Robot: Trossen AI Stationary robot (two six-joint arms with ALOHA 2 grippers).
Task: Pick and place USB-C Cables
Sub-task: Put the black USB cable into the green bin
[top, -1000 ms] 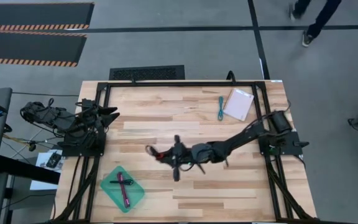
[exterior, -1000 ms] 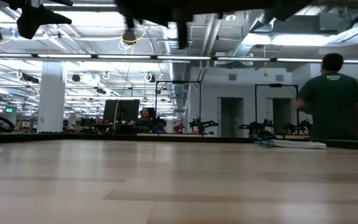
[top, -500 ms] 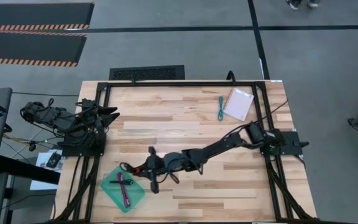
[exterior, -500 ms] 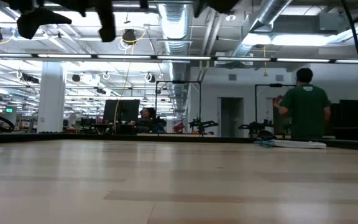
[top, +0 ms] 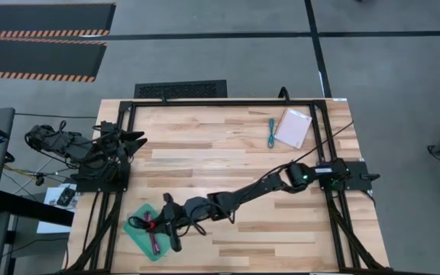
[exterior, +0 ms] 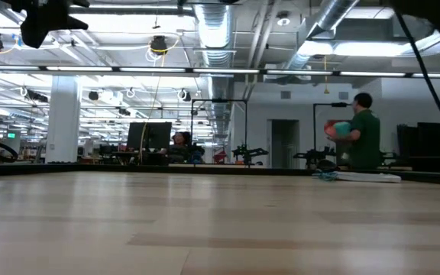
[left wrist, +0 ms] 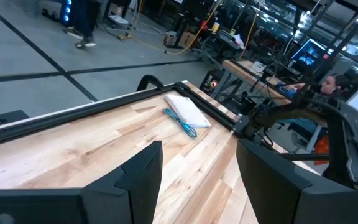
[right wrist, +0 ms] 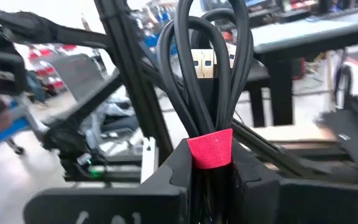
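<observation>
My right gripper (top: pixel 151 222) reaches across the table to the green tray (top: pixel 140 243) at the near left. It is shut on a black USB-C cable bundle with a red strap (right wrist: pixel 209 74). The bundle's loops (top: pixel 134 223) stick out past the fingers over the tray. A magenta cable (top: pixel 154 243) lies in the tray. A teal cable (top: pixel 271 131) lies on the wood at the far right, also in the left wrist view (left wrist: pixel 180 121). My left gripper (left wrist: pixel 197 180) waits open at the table's left edge. My right gripper pinches the black bundle between its two fingers (right wrist: pixel 180 167) at the red strap (right wrist: pixel 210 149), which wraps the bundle's middle. The fingers lie level, pointing toward the table's left edge, along the bundle. The loops and a plug (right wrist: pixel 205 65) stick out past the fingertips, lifted clear over the tray.
A white-pink flat packet (top: pixel 292 127) lies beside the teal cable at the far right. A black frame (top: pixel 228 101) runs along the table's edges. In the low view a person (exterior: pixel 361 141) stands in the room beyond the table.
My right gripper has carried the black bundle from the table's middle toward the left and near edges, and now stands over the green tray. It has stayed shut on the bundle. The arm has stretched out long across the table.
</observation>
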